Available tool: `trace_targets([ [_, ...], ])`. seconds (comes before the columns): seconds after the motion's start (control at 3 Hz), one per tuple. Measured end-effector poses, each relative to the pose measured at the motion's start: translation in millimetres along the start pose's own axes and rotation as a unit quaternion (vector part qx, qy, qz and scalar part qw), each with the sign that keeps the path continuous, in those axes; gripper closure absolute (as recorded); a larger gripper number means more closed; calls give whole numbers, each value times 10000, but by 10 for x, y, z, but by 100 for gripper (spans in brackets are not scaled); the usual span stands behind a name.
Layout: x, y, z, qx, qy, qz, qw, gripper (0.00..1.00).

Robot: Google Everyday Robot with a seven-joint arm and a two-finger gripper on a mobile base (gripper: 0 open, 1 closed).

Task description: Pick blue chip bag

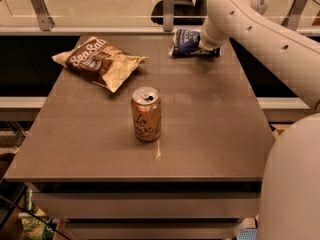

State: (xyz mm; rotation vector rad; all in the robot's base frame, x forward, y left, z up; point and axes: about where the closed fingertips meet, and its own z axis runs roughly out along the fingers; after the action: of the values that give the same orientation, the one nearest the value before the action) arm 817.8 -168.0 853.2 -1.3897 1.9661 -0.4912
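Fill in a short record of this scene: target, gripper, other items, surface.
target: blue chip bag, lying at the table's far edge, right of middle
gripper: gripper, at the bag's right end
other items: Sea Salt bag, far left; can, upright, top opened, near the middle
surface: brown table

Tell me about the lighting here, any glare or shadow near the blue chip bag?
Camera view: warm, dim light, with the white arm brightest. Camera view: the can leaves a faint reflection on the glossy table. Camera view: the gripper sits at the right end of the blue chip bag, near the far edge, with no glare there.
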Motion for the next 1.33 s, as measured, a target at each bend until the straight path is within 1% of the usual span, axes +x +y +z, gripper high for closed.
trace_targets([
  [1.33,0,1,1,0,1,-1,10000,100],
])
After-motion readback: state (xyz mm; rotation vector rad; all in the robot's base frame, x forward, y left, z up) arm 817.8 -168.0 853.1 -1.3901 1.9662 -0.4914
